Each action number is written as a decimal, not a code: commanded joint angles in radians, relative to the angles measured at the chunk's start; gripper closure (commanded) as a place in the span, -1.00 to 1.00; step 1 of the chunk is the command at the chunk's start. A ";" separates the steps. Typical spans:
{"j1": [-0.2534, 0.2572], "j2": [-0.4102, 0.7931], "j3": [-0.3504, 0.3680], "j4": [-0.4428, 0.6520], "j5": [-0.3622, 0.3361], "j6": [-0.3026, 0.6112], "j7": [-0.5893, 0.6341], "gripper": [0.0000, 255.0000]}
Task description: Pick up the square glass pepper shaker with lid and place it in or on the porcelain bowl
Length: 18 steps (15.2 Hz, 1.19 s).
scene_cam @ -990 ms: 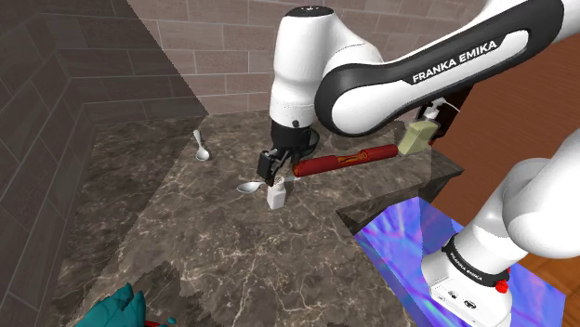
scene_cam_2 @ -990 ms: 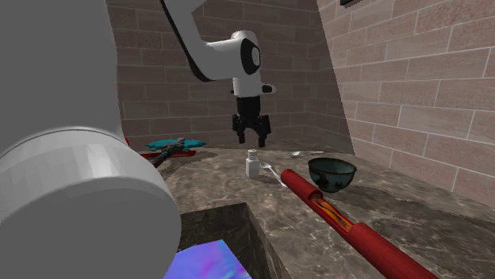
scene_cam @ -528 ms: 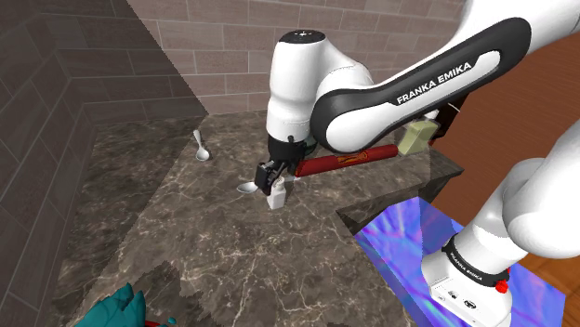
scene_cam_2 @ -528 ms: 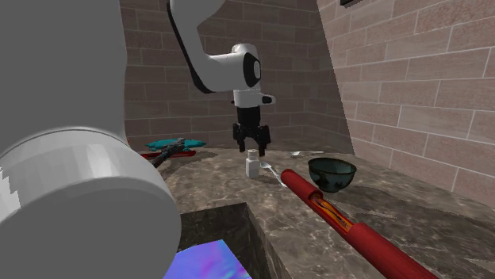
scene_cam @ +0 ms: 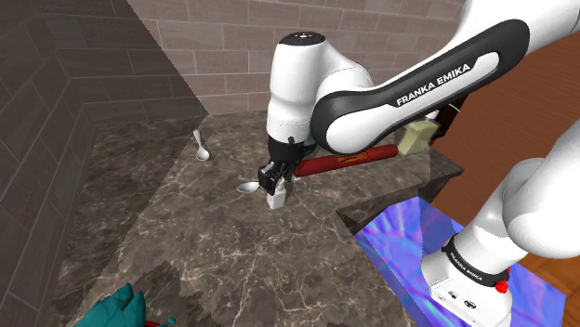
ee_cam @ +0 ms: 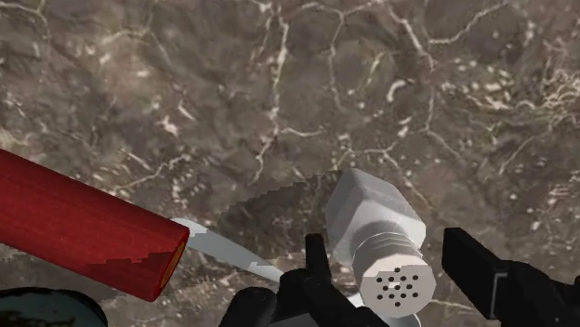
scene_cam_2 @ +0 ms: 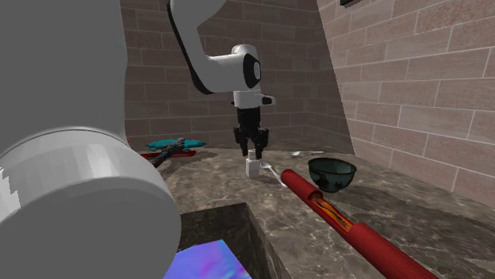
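The pepper shaker [scene_cam: 276,197] [scene_cam_2: 252,166] is a small white square bottle with a perforated round lid, upright on the dark marble counter. My gripper [scene_cam: 274,181] [scene_cam_2: 252,152] has come straight down over it. In the wrist view the shaker [ee_cam: 372,223] stands between the black fingers of the gripper [ee_cam: 386,246]. A thin gap shows between its neck and each finger, so nothing is clasped. The dark green bowl [scene_cam_2: 331,174] sits on the counter to the second exterior view's right of the shaker.
A long red cylinder [scene_cam: 344,162] [scene_cam_2: 341,214] [ee_cam: 84,237] lies close by the shaker, and a metal spoon [scene_cam: 249,187] [ee_cam: 223,249] lies next to it. Another spoon [scene_cam: 200,147] lies farther back. A teal object [scene_cam: 121,307] and a soap bottle [scene_cam: 418,137] lie at the counter's ends.
The gripper came down from above the shaker until its fingers straddled it. The fingers have since narrowed around it. The shaker has not moved.
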 commanded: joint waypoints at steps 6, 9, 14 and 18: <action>0.000 0.000 0.000 0.000 0.000 0.000 0.000 1.00; 0.000 0.000 0.000 0.000 0.000 0.000 0.000 1.00; 0.000 -0.041 -0.002 0.030 0.029 -0.065 -0.025 1.00; 0.000 -0.070 -0.005 0.059 0.048 -0.118 -0.041 1.00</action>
